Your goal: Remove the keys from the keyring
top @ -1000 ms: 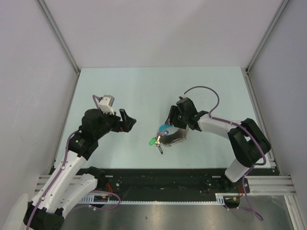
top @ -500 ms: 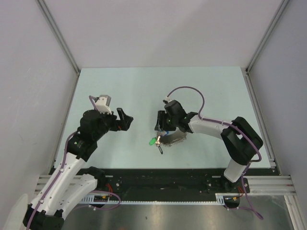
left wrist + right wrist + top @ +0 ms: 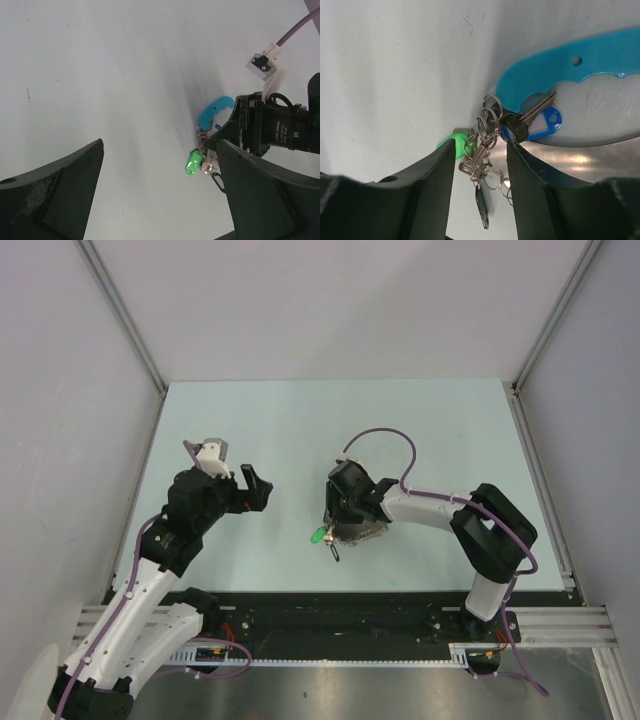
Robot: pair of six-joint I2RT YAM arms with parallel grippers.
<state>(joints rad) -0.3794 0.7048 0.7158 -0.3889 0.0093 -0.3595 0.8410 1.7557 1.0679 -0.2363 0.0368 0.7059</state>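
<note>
The keys (image 3: pixel 482 152) lie on the table as a small silvery bunch, threaded on thin silvery keyrings (image 3: pixel 490 119) with a dark blue plastic tag (image 3: pixel 546 122). A green tag (image 3: pixel 454 142) and a black fob (image 3: pixel 481 207) hang on the same bunch. My right gripper (image 3: pixel 481 147) is open and straddles the bunch, one finger on each side. From above, the right gripper (image 3: pixel 337 523) covers most of the keys (image 3: pixel 331 539). My left gripper (image 3: pixel 255 489) is open and empty, well to the left, facing the keys (image 3: pixel 206 161).
A large light-blue plastic piece (image 3: pixel 560 75) lies right behind the keys, and a shiny silvery flat piece (image 3: pixel 585 162) lies to their right. The green tag (image 3: pixel 316 537) sticks out left of the right gripper. Grey walls ring the pale table (image 3: pixel 300 430).
My right arm has swung left and down over the keys, now hiding the light-blue piece from above. My left gripper has shifted slightly left and stays open.
</note>
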